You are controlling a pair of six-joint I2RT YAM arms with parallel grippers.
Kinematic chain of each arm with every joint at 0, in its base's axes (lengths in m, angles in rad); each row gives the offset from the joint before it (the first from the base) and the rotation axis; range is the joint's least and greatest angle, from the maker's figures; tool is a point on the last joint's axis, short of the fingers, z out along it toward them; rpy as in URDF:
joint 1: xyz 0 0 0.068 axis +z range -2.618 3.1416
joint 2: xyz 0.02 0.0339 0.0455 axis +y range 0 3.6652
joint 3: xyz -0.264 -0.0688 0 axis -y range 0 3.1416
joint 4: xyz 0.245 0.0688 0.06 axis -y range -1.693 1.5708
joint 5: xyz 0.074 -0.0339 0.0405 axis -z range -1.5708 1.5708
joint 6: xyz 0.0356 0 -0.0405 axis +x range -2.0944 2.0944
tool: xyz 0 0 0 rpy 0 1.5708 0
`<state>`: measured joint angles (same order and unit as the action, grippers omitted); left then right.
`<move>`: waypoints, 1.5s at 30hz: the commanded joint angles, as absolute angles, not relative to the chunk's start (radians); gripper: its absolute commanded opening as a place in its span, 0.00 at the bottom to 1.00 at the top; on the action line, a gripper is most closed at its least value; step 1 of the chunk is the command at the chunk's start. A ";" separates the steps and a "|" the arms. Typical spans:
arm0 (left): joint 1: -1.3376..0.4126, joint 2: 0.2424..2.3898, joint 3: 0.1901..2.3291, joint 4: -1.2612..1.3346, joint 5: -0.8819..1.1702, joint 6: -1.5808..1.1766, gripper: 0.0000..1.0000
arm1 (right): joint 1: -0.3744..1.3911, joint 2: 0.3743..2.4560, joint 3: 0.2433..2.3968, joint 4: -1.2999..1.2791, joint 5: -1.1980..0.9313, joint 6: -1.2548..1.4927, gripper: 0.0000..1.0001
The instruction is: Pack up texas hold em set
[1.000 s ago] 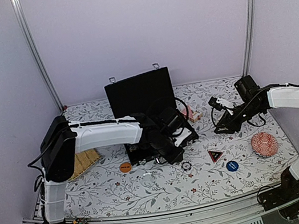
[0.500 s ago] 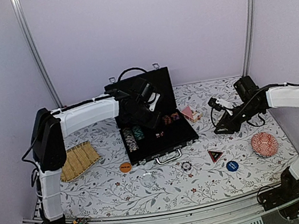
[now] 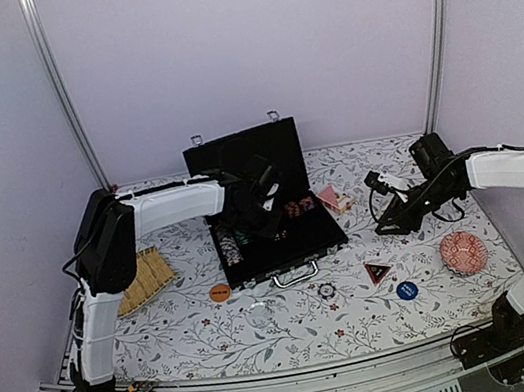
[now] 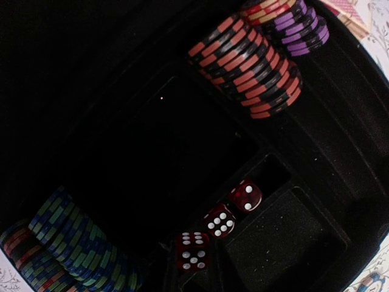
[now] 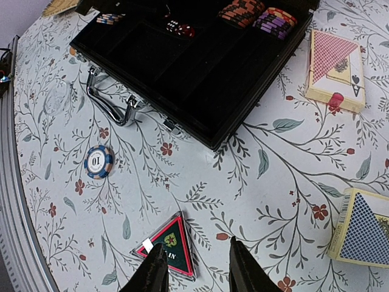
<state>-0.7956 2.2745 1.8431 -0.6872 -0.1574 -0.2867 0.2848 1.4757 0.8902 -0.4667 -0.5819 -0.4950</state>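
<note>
Left pincer (image 3: 267,211) lowered over case (image 3: 297,248), grip unclear, wrist view shows dice (image 4: 220,220), right pincer (image 5: 196,250) released

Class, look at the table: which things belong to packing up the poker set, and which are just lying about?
Belong: black case, poker chips, red dice, red-backed deck, blue-backed deck, loose chip, orange disc, blue disc.
Lying about: woven tray, red patterned bowl.
</note>
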 commanded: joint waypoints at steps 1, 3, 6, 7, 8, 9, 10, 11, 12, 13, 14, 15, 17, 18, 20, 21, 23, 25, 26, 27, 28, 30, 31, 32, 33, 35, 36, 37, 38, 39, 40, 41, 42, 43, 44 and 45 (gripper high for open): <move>-0.782 2.287 1.855 -0.703 -0.165 -0.310 0.05 | 0.281 1.494 0.915 -0.474 -0.593 -0.509 0.36; -0.779 2.296 1.857 -0.701 -0.164 -0.312 0.04 | 0.281 1.497 0.913 -0.474 -0.595 -0.511 0.36; -0.773 2.312 1.865 -0.701 -0.155 -0.313 0.04 | 0.281 1.503 0.913 -0.477 -0.596 -0.512 0.36; -0.771 2.314 1.864 -0.701 -0.151 -0.315 0.04 | 0.281 1.502 0.915 -0.477 -0.596 -0.512 0.36; -0.769 2.319 1.864 -0.702 -0.146 -0.316 0.04 | 0.281 1.502 0.915 -0.477 -0.596 -0.512 0.36; -0.768 2.322 1.864 -0.702 -0.144 -0.317 0.04 | 0.281 1.504 0.915 -0.477 -0.596 -0.513 0.36; -0.767 2.324 1.864 -0.702 -0.139 -0.317 0.04 | 0.281 1.504 0.915 -0.477 -0.597 -0.514 0.36; -0.768 2.325 1.865 -0.703 -0.138 -0.317 0.04 | 0.281 1.505 0.915 -0.477 -0.597 -0.514 0.36; -0.767 2.328 1.866 -0.703 -0.135 -0.317 0.04 | 0.281 1.506 0.916 -0.477 -0.598 -0.514 0.36; -0.767 2.328 1.866 -0.703 -0.131 -0.318 0.05 | 0.281 1.507 0.917 -0.478 -0.598 -0.515 0.36; -0.767 2.330 1.867 -0.703 -0.125 -0.318 0.05 | 0.281 1.509 0.916 -0.478 -0.598 -0.515 0.36; -0.767 2.329 1.868 -0.703 -0.120 -0.319 0.05 | 0.281 1.510 0.916 -0.479 -0.597 -0.517 0.36; -0.767 2.329 1.870 -0.702 -0.111 -0.321 0.07 | 0.281 1.512 0.917 -0.481 -0.597 -0.518 0.36; -0.767 2.327 1.870 -0.703 -0.107 -0.323 0.07 | 0.281 1.513 0.917 -0.481 -0.598 -0.517 0.36; -0.770 2.318 1.871 -0.703 -0.100 -0.326 0.07 | 0.281 1.515 0.918 -0.481 -0.599 -0.519 0.36; -0.769 2.315 1.869 -0.703 -0.096 -0.328 0.07 | 0.281 1.517 0.918 -0.482 -0.599 -0.519 0.36; -0.771 2.303 1.866 -0.704 -0.092 -0.331 0.07 | 0.281 1.518 0.919 -0.483 -0.599 -0.519 0.36; -0.772 2.293 1.863 -0.704 -0.093 -0.332 0.08 | 0.281 1.520 0.920 -0.483 -0.600 -0.520 0.36; -0.772 2.288 1.862 -0.704 -0.094 -0.333 0.08 | 0.281 1.522 0.921 -0.483 -0.600 -0.520 0.36; -0.773 2.284 1.860 -0.704 -0.096 -0.332 0.08 | 0.281 1.523 0.921 -0.484 -0.600 -0.521 0.36; -0.773 2.284 1.860 -0.704 -0.099 -0.331 0.08 | 0.281 1.525 0.921 -0.485 -0.602 -0.522 0.36; -0.772 2.287 1.862 -0.705 -0.102 -0.328 0.10 | 0.281 1.528 0.923 -0.486 -0.602 -0.523 0.36; -0.772 2.290 1.863 -0.708 -0.103 -0.327 0.13 | 0.281 1.529 0.923 -0.486 -0.602 -0.523 0.36; -0.772 2.293 1.865 -0.711 -0.103 -0.327 0.15 | 0.281 1.530 0.924 -0.487 -0.603 -0.523 0.36; -0.772 2.296 1.865 -0.714 -0.103 -0.327 0.17 | 0.281 1.531 0.925 -0.488 -0.603 -0.524 0.36; -0.772 2.297 1.864 -0.717 -0.103 -0.330 0.20 | 0.282 1.531 0.925 -0.489 -0.603 -0.525 0.36; -0.773 2.295 1.864 -0.718 -0.105 -0.333 0.22 | 0.282 1.531 0.924 -0.489 -0.603 -0.526 0.36; -0.772 2.291 1.863 -0.718 -0.108 -0.336 0.23 | 0.281 1.531 0.924 -0.490 -0.604 -0.525 0.36; -0.772 2.286 1.863 -0.718 -0.110 -0.337 0.24 | 0.281 1.532 0.925 -0.489 -0.604 -0.525 0.36; -0.772 2.280 1.863 -0.718 -0.114 -0.337 0.24 | 0.281 1.533 0.925 -0.489 -0.603 -0.526 0.36; -0.772 2.271 1.862 -0.718 -0.119 -0.337 0.25 | 0.281 1.535 0.926 -0.489 -0.604 -0.526 0.36; -0.772 2.264 1.862 -0.718 -0.123 -0.337 0.25 | 0.281 1.537 0.926 -0.489 -0.604 -0.527 0.36; -0.772 2.255 1.862 -0.718 -0.125 -0.335 0.25 | 0.281 1.538 0.926 -0.490 -0.604 -0.526 0.36; -0.773 2.246 1.862 -0.718 -0.127 -0.334 0.26 | 0.281 1.538 0.927 -0.491 -0.606 -0.527 0.36; -0.773 2.238 1.862 -0.718 -0.129 -0.334 0.27 | 0.281 1.540 0.927 -0.491 -0.607 -0.527 0.36; -0.772 2.228 1.861 -0.718 -0.131 -0.333 0.28 | 0.281 1.541 0.927 -0.491 -0.606 -0.526 0.36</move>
